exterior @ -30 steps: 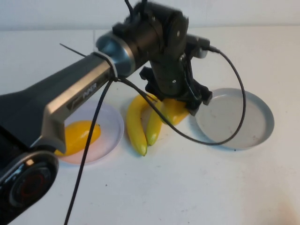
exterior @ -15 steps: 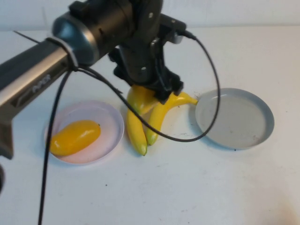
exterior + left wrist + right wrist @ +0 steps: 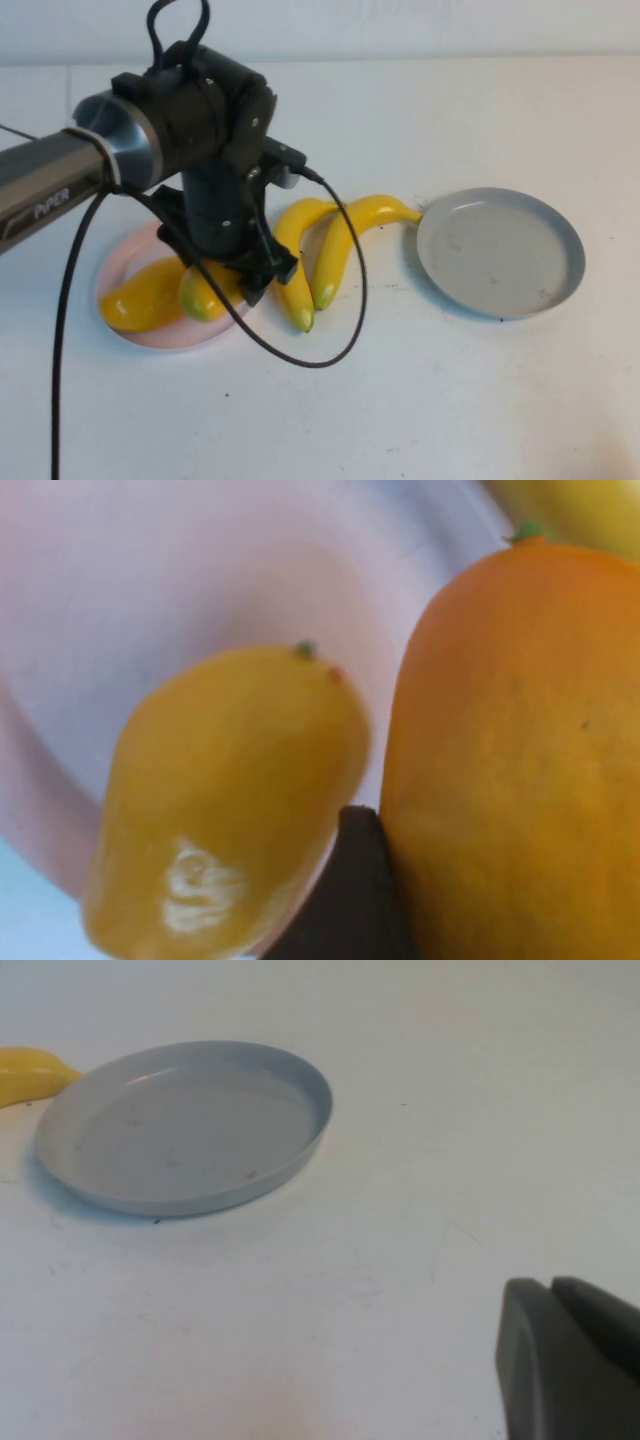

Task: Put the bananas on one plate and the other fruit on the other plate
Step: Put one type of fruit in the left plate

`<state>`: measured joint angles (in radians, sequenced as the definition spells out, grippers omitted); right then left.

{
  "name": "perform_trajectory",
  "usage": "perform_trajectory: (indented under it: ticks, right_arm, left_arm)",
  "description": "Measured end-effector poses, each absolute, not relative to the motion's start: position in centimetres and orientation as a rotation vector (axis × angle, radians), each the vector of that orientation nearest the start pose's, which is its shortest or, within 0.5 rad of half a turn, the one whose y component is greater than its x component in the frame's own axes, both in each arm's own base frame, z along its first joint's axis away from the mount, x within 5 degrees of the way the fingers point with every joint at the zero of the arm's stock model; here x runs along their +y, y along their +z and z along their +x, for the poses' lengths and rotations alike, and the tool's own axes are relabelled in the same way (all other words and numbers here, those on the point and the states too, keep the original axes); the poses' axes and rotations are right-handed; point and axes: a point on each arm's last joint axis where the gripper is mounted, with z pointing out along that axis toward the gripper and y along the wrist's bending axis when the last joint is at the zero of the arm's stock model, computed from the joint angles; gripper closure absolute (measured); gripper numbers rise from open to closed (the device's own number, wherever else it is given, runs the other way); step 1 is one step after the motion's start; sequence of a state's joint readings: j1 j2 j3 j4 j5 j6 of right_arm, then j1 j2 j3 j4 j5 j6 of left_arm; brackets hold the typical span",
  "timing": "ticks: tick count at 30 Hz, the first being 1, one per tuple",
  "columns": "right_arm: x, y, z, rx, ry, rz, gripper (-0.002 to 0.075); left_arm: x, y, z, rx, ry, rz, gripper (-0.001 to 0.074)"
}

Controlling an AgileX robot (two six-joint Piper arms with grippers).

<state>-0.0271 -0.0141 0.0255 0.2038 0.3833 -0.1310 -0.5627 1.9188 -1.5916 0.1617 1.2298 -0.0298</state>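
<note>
- High view: the left arm, with white "PiPER" lettering on its grey sleeve, reaches over the pale pink plate (image 3: 120, 325). The left gripper (image 3: 225, 285) is down at the plate, its jaws spread wide around a mango-like fruit (image 3: 200, 292). A second mango-like fruit (image 3: 140, 300) lies on the same plate beside it. Two bananas (image 3: 325, 250) lie on the white surface (image 3: 400, 400) between the plates, one stem reaching the empty grey-blue plate (image 3: 500, 250).
- Left wrist view: both fruits fill the frame over pink plate; a dark jaw tip touches the nearer one.
- Right wrist view: the right gripper (image 3: 550, 1295), jaws clenched and empty, sits well apart from the grey-blue plate.
</note>
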Motion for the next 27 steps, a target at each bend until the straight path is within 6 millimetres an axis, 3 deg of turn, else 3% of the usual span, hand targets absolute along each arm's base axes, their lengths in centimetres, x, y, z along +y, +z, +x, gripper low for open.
perform_trajectory:
  ticks: [7,19,27]
  right_arm:
    - [0.5,17.2,5.2,1.871,0.092,0.028,0.0743]
    - [0.6,17.2,5.2,1.871,0.095,0.029,0.0743]
    - [0.6,17.2,5.2,1.871,0.095,0.029,0.0743]
  left_arm:
    - [-17.0,23.6,34.7,2.953,0.132,0.732,0.0181]
    - [-17.0,23.5,34.8,2.944,0.101,0.723,0.0181]
    - [-16.9,23.5,34.8,2.950,0.107,0.725,0.0113]
